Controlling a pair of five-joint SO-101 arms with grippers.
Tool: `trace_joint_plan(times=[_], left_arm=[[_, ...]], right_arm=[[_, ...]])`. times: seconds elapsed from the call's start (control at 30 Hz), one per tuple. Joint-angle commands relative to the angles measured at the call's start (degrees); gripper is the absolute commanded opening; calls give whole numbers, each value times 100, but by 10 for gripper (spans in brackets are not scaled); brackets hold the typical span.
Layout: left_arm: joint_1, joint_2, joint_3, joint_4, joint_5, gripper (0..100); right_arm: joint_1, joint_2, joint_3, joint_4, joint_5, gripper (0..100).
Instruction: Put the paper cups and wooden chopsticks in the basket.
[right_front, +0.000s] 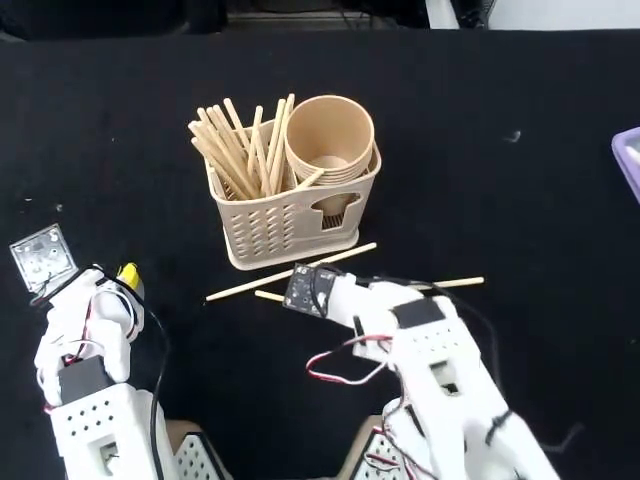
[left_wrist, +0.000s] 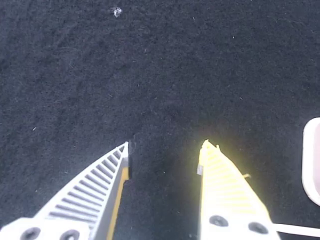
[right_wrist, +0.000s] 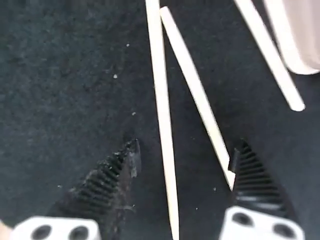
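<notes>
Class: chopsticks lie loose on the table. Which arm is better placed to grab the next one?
Right. The right gripper hangs open astride a loose chopstick before the basket; the left gripper is open over bare cloth, farther from the sticks.

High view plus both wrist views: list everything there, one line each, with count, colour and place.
basket: one, beige, slotted, middle of the table.
paper cups: one nested stack, number unclear, tan, upright in one end of the basket.
chopsticks in basket: a bundle, pale wood, standing tilted in the other end, beside the cups.
loose chopsticks: three, pale wood, lying on the cloth in front of the basket.
purple object: one, cut off at the table's edge.
table cloth: one, black, under everything.
left claw: white and yellow, open, over bare cloth.
right claw: black, open, over two of the loose chopsticks.
</notes>
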Motion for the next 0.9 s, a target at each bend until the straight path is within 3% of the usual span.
trace_joint_plan(times=[0.0, 0.33, 0.5, 0.6, 0.87], left_arm=[[40, -44, -180, -44, 18, 223], [40, -44, -180, -44, 18, 223], [40, -44, -180, -44, 18, 223], [40, -44, -180, -44, 18, 223], [40, -44, -180, -44, 18, 223]], right_arm=[[97, 716, -646, -185, 53, 292], [273, 1587, -1200, -185, 396, 279], [273, 1842, -1200, -176, 615, 169], [308, 1780, -1218, -149, 607, 17], [264, 321, -1253, 949, 607, 11]])
